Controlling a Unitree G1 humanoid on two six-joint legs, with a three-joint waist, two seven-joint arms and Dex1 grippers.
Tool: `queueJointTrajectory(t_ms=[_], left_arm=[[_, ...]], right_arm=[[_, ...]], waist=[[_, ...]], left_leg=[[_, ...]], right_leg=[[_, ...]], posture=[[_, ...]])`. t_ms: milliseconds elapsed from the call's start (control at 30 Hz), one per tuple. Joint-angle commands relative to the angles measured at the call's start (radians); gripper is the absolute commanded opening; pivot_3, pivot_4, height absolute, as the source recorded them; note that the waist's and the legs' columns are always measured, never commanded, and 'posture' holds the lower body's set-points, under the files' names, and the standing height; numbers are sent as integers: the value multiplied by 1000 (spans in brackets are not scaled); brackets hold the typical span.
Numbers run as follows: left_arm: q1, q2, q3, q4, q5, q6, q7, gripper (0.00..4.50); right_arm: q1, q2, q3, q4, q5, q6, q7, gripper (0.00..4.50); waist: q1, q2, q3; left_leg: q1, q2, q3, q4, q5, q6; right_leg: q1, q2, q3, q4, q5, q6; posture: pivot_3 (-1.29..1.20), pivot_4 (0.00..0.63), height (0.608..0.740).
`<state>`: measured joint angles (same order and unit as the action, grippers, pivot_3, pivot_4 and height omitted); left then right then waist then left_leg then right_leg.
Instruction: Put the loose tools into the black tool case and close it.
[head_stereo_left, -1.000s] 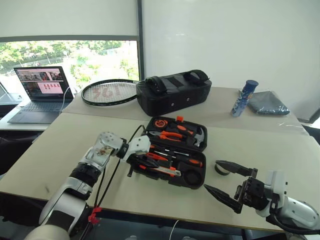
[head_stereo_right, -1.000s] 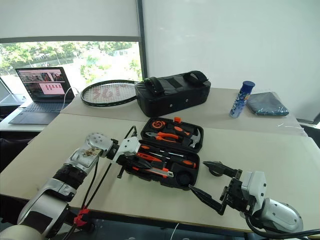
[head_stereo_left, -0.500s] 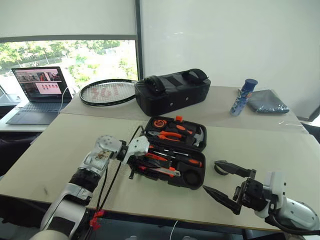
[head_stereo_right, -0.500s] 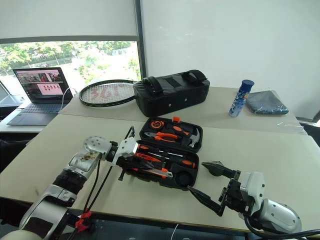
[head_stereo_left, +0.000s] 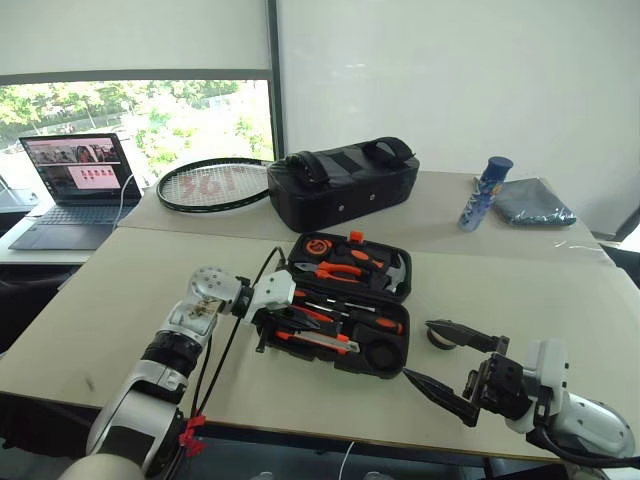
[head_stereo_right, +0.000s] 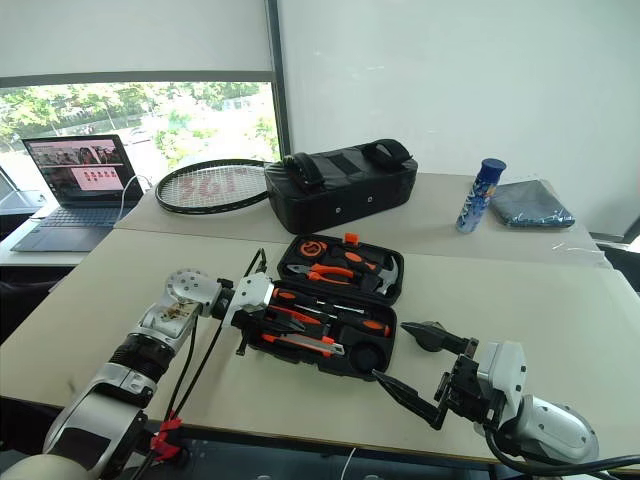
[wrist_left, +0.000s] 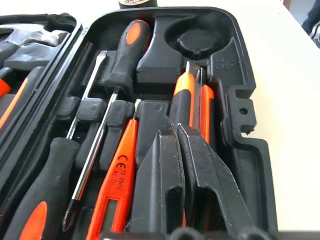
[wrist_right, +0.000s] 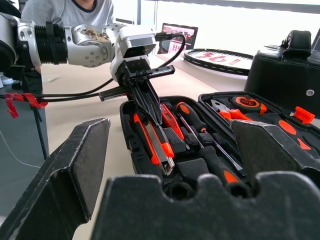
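While our left gripper (wrist_left: 182, 132) sits pinched shut over the utility knife (wrist_left: 192, 107) in the black tool case (head_stereo_left: 398, 366), we risk unseating it; right gripper (head_stereo_left: 445, 357) gapes wide near the tape roll (head_stereo_left: 437, 337).

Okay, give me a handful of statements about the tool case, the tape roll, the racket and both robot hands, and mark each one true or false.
1. The flat black hard-plastic tool case lies open on the beige table. True.
2. The small black tape roll sits in the case's round slot. False: the slot is empty and the roll lies on the table beside the case.
3. The left hand is shut, over the tools in the case. True.
4. The right hand is clamped shut. False: its fingers stand wide apart, holding nothing.
5. The black-framed racket is packed inside the black fabric bag. False: it lies on the table beside the bag.
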<state>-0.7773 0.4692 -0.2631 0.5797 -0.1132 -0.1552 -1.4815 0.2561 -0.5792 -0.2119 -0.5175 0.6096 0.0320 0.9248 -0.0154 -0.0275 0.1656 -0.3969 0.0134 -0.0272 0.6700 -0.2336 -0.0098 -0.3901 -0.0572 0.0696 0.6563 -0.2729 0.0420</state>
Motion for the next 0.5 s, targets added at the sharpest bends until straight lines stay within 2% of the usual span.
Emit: queueJointTrajectory(t_ms=[33, 233, 300, 500], left_arm=[[0, 6, -22, 15, 51, -41, 25, 141], [-6, 10, -58, 35, 121, 29, 87, 141], [-2, 18, -73, 26, 128, 80, 81, 141], [40, 48, -109, -31, 138, 149, 41, 141]], right_arm=[[-3, -3, -13, -22, 7, -2, -4, 4500], [-2, -3, -16, -22, 11, -5, -2, 4500], [-1, -2, -15, -23, 10, -6, -3, 4500], [7, 1, -16, -24, 9, -11, -4, 4500]], waist=[[0, 0, 0], [2, 0, 0], [2, 0, 0], [-9, 1, -1]], left_leg=[[0, 0, 0, 0, 0, 0], [3, 0, 0, 0, 0, 0], [6, 0, 0, 0, 0, 0], [7, 1, 1, -1, 0, 1]], right_leg=[[0, 0, 0, 0, 0, 0], [3, 0, 0, 0, -1, 2], [6, 0, 0, 0, -3, 7], [5, 1, 2, 1, -3, 7]], posture=[[0, 150, 740], [0, 150, 740], [0, 150, 740], [0, 150, 740]])
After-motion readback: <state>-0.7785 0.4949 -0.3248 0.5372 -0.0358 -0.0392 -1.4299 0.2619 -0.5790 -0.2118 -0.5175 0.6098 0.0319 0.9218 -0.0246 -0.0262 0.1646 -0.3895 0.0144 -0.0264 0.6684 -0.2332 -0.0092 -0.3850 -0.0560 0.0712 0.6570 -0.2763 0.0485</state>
